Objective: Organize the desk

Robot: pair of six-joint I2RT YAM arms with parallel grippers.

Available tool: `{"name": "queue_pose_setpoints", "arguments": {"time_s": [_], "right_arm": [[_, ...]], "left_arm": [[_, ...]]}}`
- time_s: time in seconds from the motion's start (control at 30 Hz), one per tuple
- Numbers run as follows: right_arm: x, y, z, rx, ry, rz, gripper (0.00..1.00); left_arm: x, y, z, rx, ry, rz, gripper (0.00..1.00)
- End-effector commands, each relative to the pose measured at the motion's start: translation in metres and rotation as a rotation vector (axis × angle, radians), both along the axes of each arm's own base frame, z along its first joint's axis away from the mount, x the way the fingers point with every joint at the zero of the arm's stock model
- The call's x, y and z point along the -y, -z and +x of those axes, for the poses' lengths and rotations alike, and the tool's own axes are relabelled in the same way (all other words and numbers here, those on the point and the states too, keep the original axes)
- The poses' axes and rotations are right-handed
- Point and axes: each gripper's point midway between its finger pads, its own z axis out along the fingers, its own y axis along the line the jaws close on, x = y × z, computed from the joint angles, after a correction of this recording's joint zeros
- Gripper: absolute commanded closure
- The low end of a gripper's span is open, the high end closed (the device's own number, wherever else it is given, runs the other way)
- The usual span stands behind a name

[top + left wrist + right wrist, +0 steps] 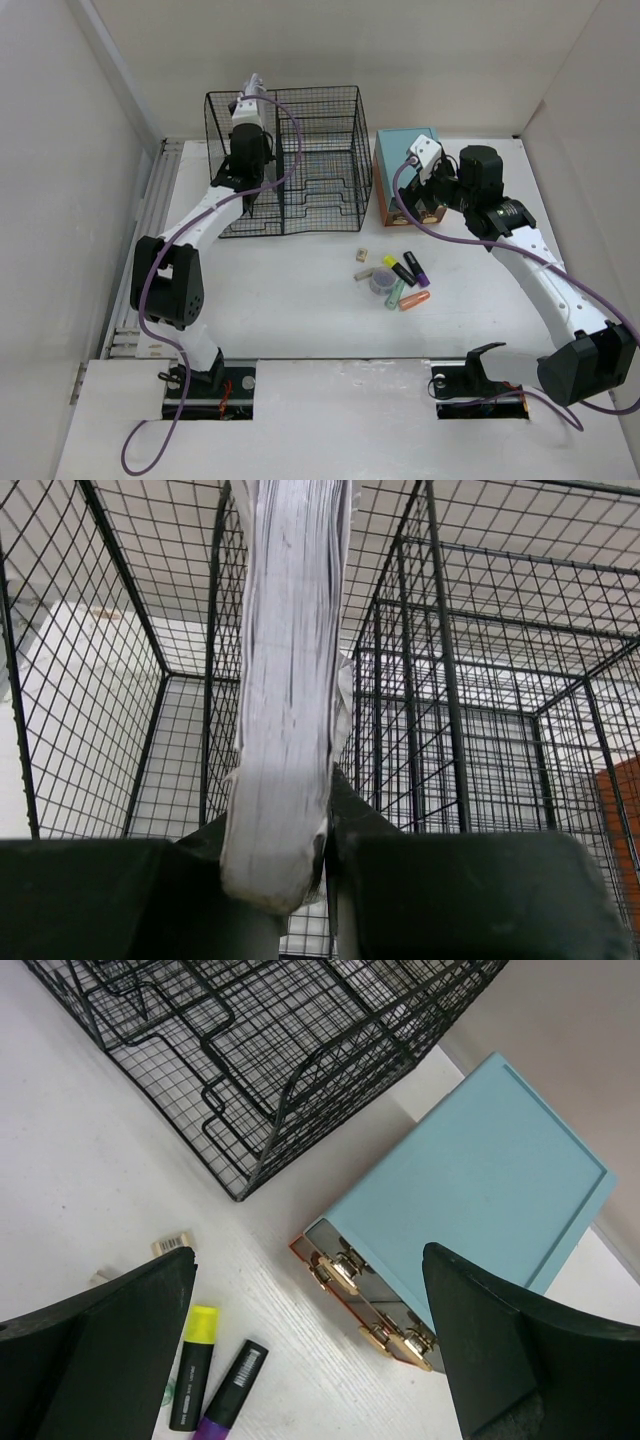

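Your desk (300, 330) spans the cell from wall to wall, with the rail (150, 200) along its left edge and open white surface between the markers (405, 275) and the arm bases. At the back, your left gripper (290, 870) pinches a paper stack (285, 680) at the mesh organizer (320, 160). Your right gripper (308, 1300) hangs spread by the teal box (470, 1190).

Paper stack (290, 680) is running past the top edge; purple marker (230, 1390) is being cropped by the bottom edge.
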Motion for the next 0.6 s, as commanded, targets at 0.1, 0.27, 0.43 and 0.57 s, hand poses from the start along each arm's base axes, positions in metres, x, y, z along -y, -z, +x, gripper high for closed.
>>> {"name": "queue_pose_setpoints", "arguments": {"time_s": [0.1, 0.27, 0.43, 0.57], "right_arm": [[-0.003, -0.004, -0.002, 0.015, -0.029, 0.013, 0.00], [-0.003, -0.007, -0.003, 0.024, -0.029, 0.016, 0.00], [-0.004, -0.007, -0.004, 0.023, -0.037, 0.019, 0.00], [-0.004, -0.007, -0.004, 0.023, -0.037, 0.019, 0.00]], "left_arm": [[-0.004, 0.039, -0.021, -0.101, -0.015, 0.079, 1.00], [0.000, 0.044, -0.032, -0.111, -0.013, 0.090, 1.00], [-0.001, 0.044, -0.032, -0.110, -0.024, 0.084, 0.90], [-0.003, 0.041, -0.032, -0.109, -0.034, 0.087, 0.37]]}}
